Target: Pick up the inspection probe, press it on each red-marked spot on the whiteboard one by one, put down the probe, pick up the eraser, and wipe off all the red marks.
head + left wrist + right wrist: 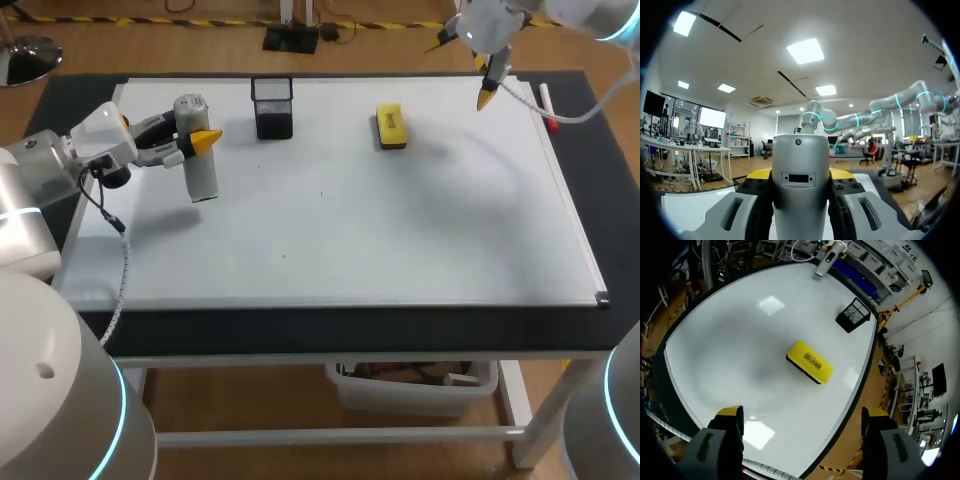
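Left gripper (205, 140) clamped on the inspection probe (197, 150); right gripper (802, 415) spread wide, holding nothing.
Probe sits over the whiteboard (400, 230) near its far left edge, beside the black mesh cup (272, 107). The eraser (390, 126) lies between cup and right gripper at the far right corner; broad white board stretches to the near edge.

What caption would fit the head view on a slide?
Left end effector holds the probe over the whiteboard; the eraser lies on it; the right end effector hangs open.
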